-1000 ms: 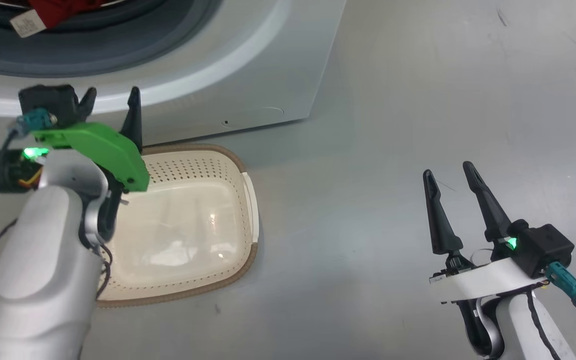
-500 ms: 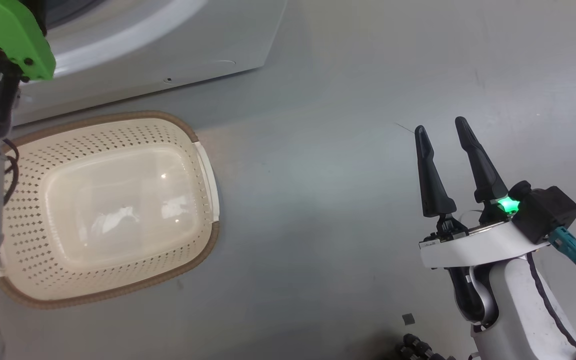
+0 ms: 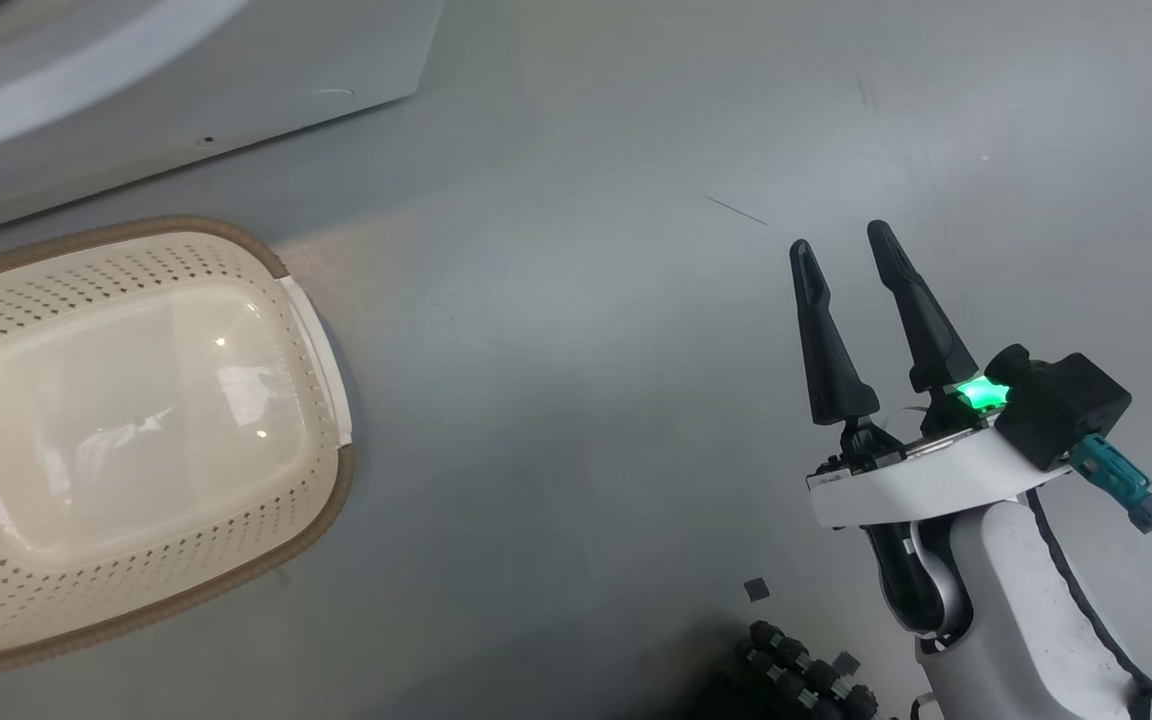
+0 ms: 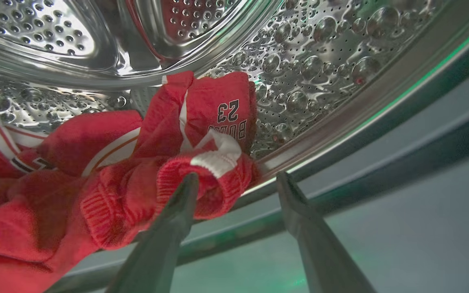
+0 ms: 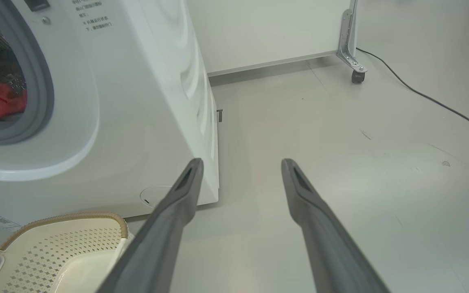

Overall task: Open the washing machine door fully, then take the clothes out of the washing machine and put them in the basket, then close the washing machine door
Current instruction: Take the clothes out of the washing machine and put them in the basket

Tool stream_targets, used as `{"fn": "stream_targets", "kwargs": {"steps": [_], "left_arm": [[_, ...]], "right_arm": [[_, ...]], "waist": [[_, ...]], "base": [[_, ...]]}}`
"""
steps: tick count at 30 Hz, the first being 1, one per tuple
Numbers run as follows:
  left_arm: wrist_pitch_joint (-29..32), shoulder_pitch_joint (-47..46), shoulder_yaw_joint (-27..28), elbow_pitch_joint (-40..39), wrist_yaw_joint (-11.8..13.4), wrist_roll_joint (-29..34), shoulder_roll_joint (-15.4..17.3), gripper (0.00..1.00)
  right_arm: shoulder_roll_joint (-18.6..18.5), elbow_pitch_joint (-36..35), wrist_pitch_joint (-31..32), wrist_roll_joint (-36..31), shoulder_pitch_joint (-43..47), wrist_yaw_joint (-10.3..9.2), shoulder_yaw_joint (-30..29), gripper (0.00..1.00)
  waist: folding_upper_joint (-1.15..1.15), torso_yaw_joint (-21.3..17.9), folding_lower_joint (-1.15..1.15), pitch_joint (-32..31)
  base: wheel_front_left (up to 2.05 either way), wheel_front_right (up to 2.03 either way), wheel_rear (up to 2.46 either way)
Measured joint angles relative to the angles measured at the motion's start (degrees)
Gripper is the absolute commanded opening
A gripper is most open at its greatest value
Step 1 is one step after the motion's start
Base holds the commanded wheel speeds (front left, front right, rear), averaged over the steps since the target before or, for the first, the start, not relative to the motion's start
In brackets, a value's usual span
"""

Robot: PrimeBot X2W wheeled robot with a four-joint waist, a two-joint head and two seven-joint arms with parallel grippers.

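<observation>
Left gripper (image 4: 238, 179) reaches into the steel drum (image 4: 307, 61) of the washing machine (image 5: 136, 101) with its two fingers spread apart and holding nothing. One fingertip sits in front of a ribbed red cuff of the clothes (image 4: 116, 162); whether it touches cannot be told. The red garments, one printed 23, lie heaped against the perforated drum wall. Over bare floor (image 3: 586, 350) the right gripper (image 3: 841, 238) hangs with fingers apart, gripping nothing, well apart from the basket (image 3: 336, 480), which stands on the floor just before the washer's front.
</observation>
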Motion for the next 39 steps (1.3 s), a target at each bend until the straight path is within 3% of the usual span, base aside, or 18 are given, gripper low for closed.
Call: {"fn": "stream_targets", "kwargs": {"steps": [17, 18, 19, 20, 28, 39], "left_arm": [[4.43, -5.90, -0.29, 5.56, 1.53, 2.91, 4.11, 1.00], [4.45, -6.14, -0.29, 5.86, 1.55, 3.11, 4.16, 0.60], [4.56, -6.36, -0.30, 6.06, 1.78, 3.13, 4.19, 0.35], [4.58, -6.54, -0.34, 6.24, 2.01, 3.30, 4.21, 0.00], [4.47, -7.10, -0.74, 7.19, 2.01, 3.47, 3.91, 0.00], [-1.24, -7.24, -1.69, 7.03, 1.91, 4.66, 3.33, 0.00]], "right_arm": [[0.05, 0.16, 0.00, 2.30, -2.47, -0.93, 1.55, 1.00], [0.05, 0.18, 0.00, 2.30, -2.58, -0.93, 1.55, 1.00], [0.05, 0.20, 0.00, 2.31, -2.72, -0.93, 1.54, 1.00], [0.05, 0.23, 0.00, 2.34, -2.93, -0.93, 1.54, 1.00], [0.07, 0.41, 0.00, 2.35, -3.52, -1.03, 1.49, 1.00], [0.05, 0.79, 0.00, 1.68, -4.14, -1.49, -0.19, 1.00]], "waist": [[0.00, -4.19, 0.00, 3.88], [0.00, -4.28, 0.00, 3.97], [0.00, -4.36, 0.00, 4.04], [0.00, -4.42, 0.00, 4.11], [0.00, -4.46, 0.00, 4.49], [0.00, -2.67, 0.00, 4.10]], "base": [[0.00, 0.00, 0.00], [0.00, 0.00, 0.00], [0.00, 0.00, 0.00], [0.00, 0.00, 0.00], [0.00, 0.00, 0.00], [0.00, 0.00, 0.00]]}}
